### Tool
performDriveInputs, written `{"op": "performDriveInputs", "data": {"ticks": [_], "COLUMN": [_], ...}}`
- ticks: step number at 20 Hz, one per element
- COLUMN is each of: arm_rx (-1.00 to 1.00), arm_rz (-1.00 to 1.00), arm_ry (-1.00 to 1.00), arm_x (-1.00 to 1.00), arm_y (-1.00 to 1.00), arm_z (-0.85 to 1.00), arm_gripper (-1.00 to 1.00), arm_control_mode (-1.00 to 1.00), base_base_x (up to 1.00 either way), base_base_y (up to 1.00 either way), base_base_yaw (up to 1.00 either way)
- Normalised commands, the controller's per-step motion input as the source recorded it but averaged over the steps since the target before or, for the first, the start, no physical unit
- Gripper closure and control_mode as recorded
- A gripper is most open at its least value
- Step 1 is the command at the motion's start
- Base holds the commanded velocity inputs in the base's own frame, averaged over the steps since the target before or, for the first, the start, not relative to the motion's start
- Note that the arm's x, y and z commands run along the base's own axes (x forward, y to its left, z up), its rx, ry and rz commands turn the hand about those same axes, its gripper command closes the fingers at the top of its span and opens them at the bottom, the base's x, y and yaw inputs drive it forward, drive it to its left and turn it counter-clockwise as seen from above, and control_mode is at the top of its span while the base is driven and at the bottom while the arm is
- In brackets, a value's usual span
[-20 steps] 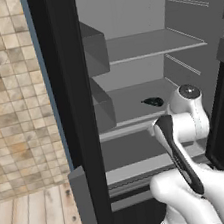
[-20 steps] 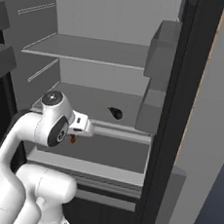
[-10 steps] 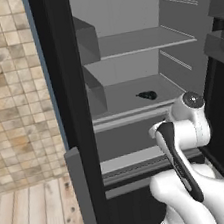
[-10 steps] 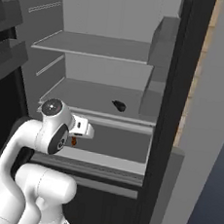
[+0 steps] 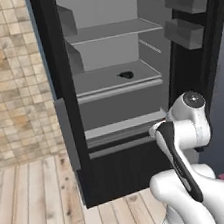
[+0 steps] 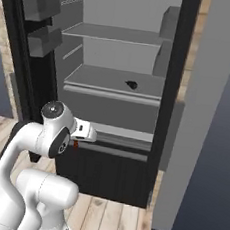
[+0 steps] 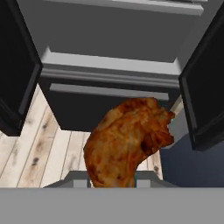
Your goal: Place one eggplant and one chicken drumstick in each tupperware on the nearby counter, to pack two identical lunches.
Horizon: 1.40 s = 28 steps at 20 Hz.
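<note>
A browned, crisp-skinned drumstick (image 7: 127,142) sits low and centre in the hand view, rising from between the gripper (image 7: 111,181) tips at the bottom edge; the gripper is pinching it, the meat leaving most of both tips in view. Behind the drumstick in that view stands an open fridge (image 7: 109,48), its grey lower drawer front across the middle of the frame, dark door edges at left and right, and pale wooden floor (image 7: 39,148) planks at lower left.

In the left base view the white arm (image 5: 186,139) bends up from the lower right, its wrist turned toward the fridge's lower drawers at centre frame; the gripper itself is tucked behind the wrist there, so the grip cannot be read from that side. A small dark item (image 5: 125,74), possibly an eggplant though too small to be sure, lies on the middle shelf (image 5: 110,81) in the upper centre of the frame. Two grey door bins (image 5: 186,15) hang at upper right, and a tan tiled wall (image 5: 9,83) fills the left edge.

In the right base view the arm climbs from the lower left, a sliver of reddish brown (image 6: 74,144) showing under the wrist beside the drawer front. The same dark item (image 6: 132,84) rests on the shelf at upper centre.
</note>
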Motion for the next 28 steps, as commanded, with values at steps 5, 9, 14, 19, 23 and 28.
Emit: {"op": "performDriveInputs", "data": {"ticks": [5,9,14,19,23,28], "arm_rx": [0.00,0.00,0.00,0.00,0.00,0.00], "arm_rz": [0.00,0.00,0.00,0.00,0.00,0.00], "arm_ry": [0.00,0.00,0.00,0.00,0.00,0.00], "arm_x": [0.00,0.00,0.00,0.00,0.00,0.00], "arm_y": [0.00,0.00,0.00,0.00,0.00,0.00], "arm_z": [0.00,0.00,0.00,0.00,0.00,0.00], "arm_gripper": [1.00,1.00,1.00,1.00,1.00,1.00], "arm_control_mode": [1.00,1.00,1.00,1.00,1.00,1.00], "base_base_x": [-1.00,-0.99,-0.89,-0.53,-0.54,-0.58], "base_base_y": [0.00,0.00,0.04,0.04,0.00,0.00], "base_base_yaw": [0.00,0.07,0.28,0.47,0.43,0.33]}}
